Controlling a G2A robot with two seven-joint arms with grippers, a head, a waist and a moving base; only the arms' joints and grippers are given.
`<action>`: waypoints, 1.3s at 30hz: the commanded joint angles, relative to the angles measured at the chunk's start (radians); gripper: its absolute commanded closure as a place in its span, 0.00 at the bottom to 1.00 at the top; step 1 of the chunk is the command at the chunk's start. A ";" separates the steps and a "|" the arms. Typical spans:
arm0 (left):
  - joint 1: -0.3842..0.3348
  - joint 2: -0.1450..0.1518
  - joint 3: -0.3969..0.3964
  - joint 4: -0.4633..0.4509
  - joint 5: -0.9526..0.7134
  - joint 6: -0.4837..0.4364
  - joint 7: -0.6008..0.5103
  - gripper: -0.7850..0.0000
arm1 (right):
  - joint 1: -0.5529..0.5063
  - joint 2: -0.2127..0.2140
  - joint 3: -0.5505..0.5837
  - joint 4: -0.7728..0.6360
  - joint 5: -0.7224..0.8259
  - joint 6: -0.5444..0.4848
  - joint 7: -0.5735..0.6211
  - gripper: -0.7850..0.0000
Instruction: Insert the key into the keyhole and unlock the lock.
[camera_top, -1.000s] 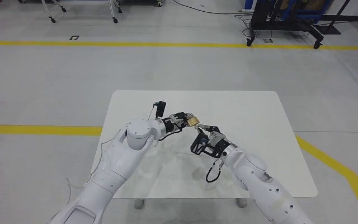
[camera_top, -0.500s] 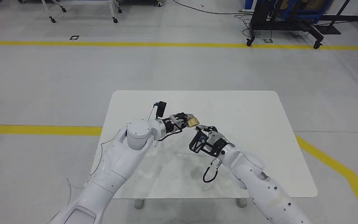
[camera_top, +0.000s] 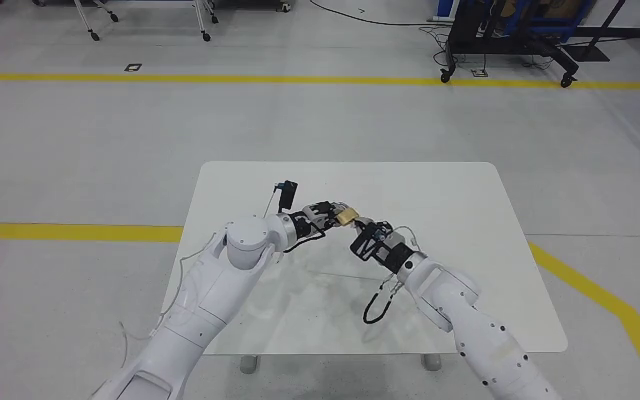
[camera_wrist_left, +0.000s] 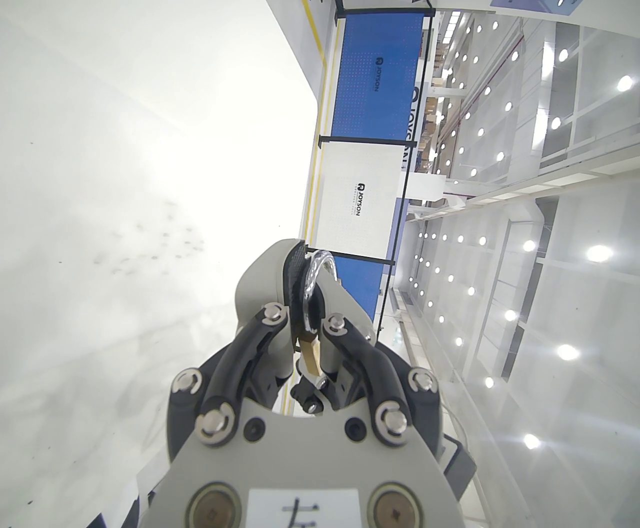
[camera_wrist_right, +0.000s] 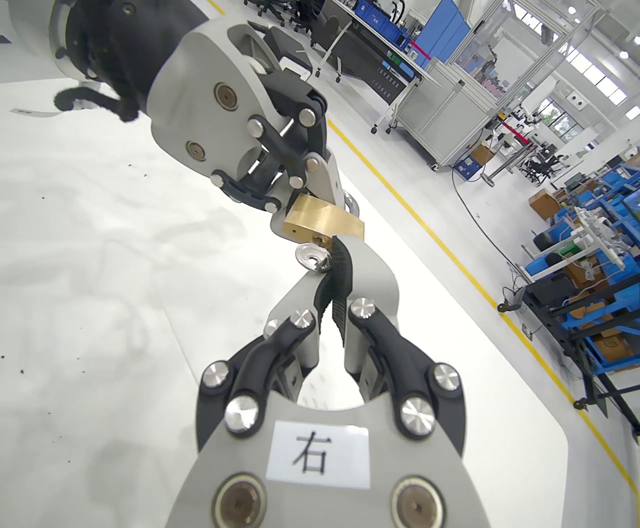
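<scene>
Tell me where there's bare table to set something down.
Bare: far right corner of the table, beyond the right arm, and the far strip past both claws. Crowded: mid-table, where left claw holds padlock against key in right claw.

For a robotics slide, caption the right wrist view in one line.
Right gripper holds the key under the brass padlock, which the left gripper clamps above the table.
</scene>
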 joint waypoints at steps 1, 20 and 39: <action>0.002 0.000 -0.002 -0.001 0.000 0.001 0.000 1.00 | -0.001 0.001 0.001 -0.001 -0.018 -0.003 0.008 0.77; 0.007 -0.004 -0.007 -0.016 0.011 0.022 0.017 1.00 | -0.030 -0.004 -0.032 -0.043 -0.166 0.032 0.017 0.64; 0.022 -0.002 -0.011 -0.025 0.063 -0.016 0.015 1.00 | -0.029 -0.014 -0.004 -0.021 -0.043 -0.002 -0.005 1.00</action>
